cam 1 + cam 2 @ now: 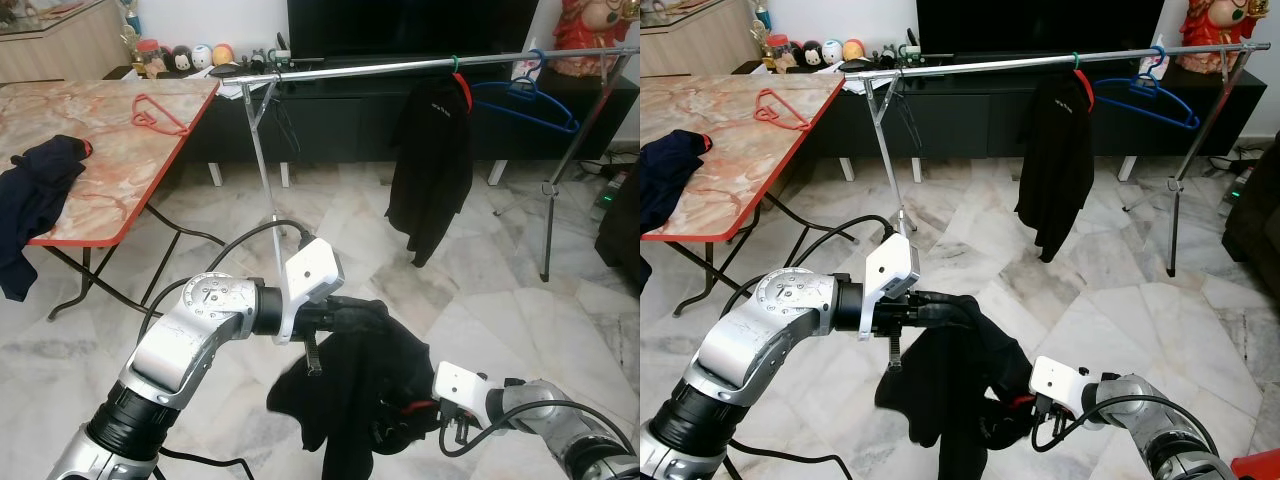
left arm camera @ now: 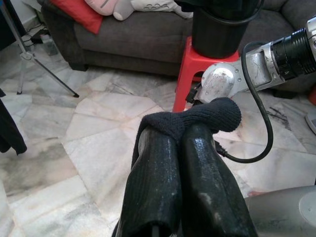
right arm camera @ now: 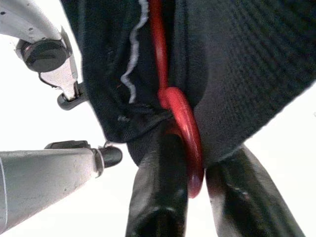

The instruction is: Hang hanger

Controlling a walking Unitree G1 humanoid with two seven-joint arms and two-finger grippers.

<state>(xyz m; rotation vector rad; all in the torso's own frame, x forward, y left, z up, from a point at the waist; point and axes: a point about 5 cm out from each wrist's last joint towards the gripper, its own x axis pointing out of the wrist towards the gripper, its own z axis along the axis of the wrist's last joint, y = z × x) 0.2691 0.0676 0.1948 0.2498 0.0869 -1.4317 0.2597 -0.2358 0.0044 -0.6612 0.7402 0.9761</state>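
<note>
A black garment point(image 1: 360, 385) hangs low over the marble floor between my two arms. My left gripper point(image 1: 345, 315) is shut on a fold of its cloth point(image 2: 197, 118) at the top. From below right, my right gripper point(image 1: 405, 410) reaches into the garment. Its fingers point(image 3: 158, 192) are shut on the hook of a red hanger point(image 3: 183, 116) that runs up inside the cloth. Beyond stands a silver clothes rail point(image 1: 400, 66). A black jacket point(image 1: 430, 160) and an empty blue hanger point(image 1: 525, 100) hang on it.
A marble-topped folding table point(image 1: 100, 150) at the left holds a red hanger point(image 1: 158, 113) and a dark garment point(image 1: 35, 195). The rail's legs point(image 1: 262, 150) stand ahead, before a black TV cabinet point(image 1: 330, 115). A red stool point(image 2: 202, 64) and a grey sofa point(image 2: 123, 34) stand to my right.
</note>
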